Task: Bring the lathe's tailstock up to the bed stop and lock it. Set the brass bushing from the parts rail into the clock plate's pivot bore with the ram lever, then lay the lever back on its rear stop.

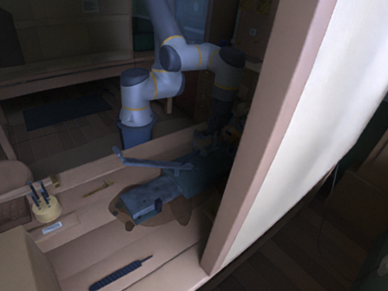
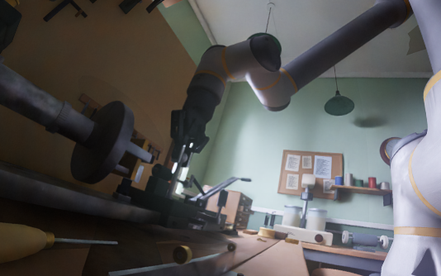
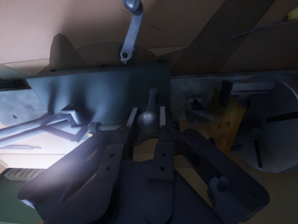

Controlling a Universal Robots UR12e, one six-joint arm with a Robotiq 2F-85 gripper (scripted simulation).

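The tailstock is a grey-blue block on the lathe bed, and its lock lever, a short rod ending in a round ball knob, is between my open gripper fingers, not gripped. The long ram lever reaches out to the left of the tailstock. To the right in the wrist camera sits the brass clock plate against the round faceplate. A crank handle sticks out on the tailstock's far side. I cannot see the brass bushing.
A pale round holder with dark tools stands at the bench's left end. A dark file lies on the bench front, and a wooden-handled tool lies near the lathe. A tall pale panel hides the lathe's right part in the side camera.
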